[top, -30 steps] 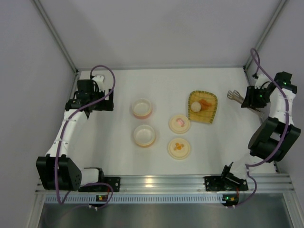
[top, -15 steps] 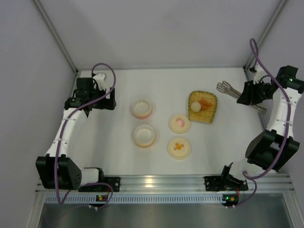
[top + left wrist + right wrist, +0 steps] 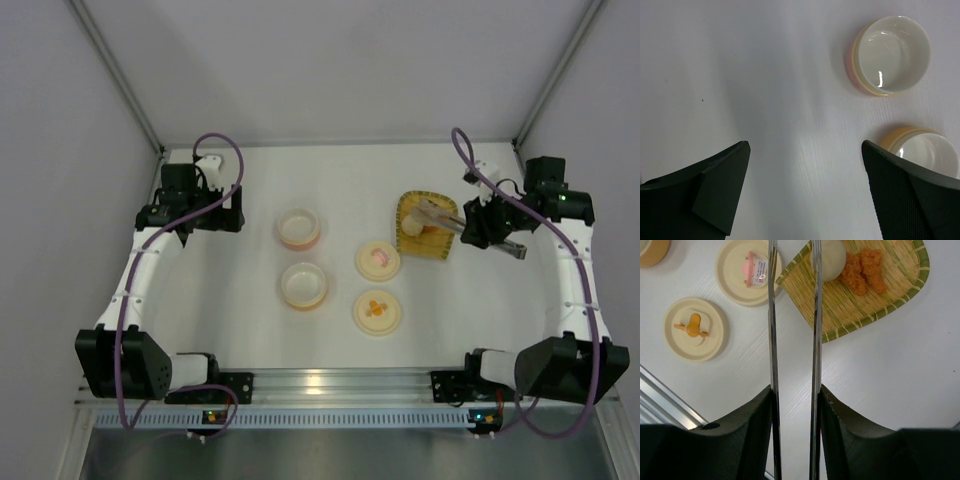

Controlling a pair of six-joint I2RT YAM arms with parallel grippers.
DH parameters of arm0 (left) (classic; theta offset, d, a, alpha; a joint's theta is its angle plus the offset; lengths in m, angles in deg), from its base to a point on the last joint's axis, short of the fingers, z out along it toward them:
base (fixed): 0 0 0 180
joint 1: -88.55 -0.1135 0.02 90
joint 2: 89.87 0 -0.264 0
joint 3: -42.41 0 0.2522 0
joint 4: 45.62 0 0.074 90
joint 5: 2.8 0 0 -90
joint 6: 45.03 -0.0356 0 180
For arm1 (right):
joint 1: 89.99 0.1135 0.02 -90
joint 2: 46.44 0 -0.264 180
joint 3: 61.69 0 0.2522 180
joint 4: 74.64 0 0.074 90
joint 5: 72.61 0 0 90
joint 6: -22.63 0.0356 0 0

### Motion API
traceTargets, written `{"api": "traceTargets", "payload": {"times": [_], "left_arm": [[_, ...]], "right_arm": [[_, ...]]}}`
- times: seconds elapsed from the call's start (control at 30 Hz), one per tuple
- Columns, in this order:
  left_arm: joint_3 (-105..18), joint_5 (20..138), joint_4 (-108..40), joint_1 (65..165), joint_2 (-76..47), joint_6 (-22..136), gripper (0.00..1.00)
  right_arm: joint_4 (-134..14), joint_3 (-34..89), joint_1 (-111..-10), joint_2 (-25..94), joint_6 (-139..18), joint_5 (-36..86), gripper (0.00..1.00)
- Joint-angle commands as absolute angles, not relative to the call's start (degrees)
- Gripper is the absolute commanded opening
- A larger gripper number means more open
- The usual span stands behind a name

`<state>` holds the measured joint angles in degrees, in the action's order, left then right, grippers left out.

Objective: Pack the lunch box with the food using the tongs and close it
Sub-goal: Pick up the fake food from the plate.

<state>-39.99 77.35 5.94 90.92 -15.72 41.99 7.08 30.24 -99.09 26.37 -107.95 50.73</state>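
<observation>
My right gripper (image 3: 795,390) is shut on the tongs (image 3: 772,340), one finger pressed on the outside of each slim metal arm. The tongs' tips reach over the yellow woven tray (image 3: 880,300), level with the cream ball (image 3: 830,257); the orange chunks (image 3: 864,270) lie beside it. In the top view the tongs (image 3: 440,213) stick out left from the right gripper (image 3: 478,222) over the tray (image 3: 442,246). The lunch box's pink bowl (image 3: 299,228) and orange bowl (image 3: 304,285) stand empty left of centre. My left gripper (image 3: 805,190) hangs open over bare table near them.
Two flat cream lids lie between the bowls and the tray: one with a pink mark (image 3: 378,260), one with an orange mark (image 3: 378,311). Walls close the cell at the back and sides. An aluminium rail (image 3: 340,385) runs along the near edge.
My right arm has swung left from the far right of the table, carrying the tongs over the yellow tray. The left arm has not moved.
</observation>
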Motion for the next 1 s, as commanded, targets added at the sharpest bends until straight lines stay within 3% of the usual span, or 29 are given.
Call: {"api": "traceTargets", "payload": {"times": [0.0, 0.4, 0.97], "left_arm": [[-42.5, 76.6, 6.4, 91.0, -16.7, 42.0, 0.98], [-43.1, 76.6, 6.5, 91.0, -16.1, 42.2, 0.98], [-43.8, 76.9, 6.3, 91.0, -14.7, 42.2, 0.98]], "right_arm": [[0.7, 28.3, -96.1, 23.4, -110.3, 46.9, 0.38], [-9.4, 20.4, -85.2, 17.8, -111.9, 33.9, 0.39], [-15.6, 17.1, -79.3, 23.1, -114.4, 25.1, 0.48]]}}
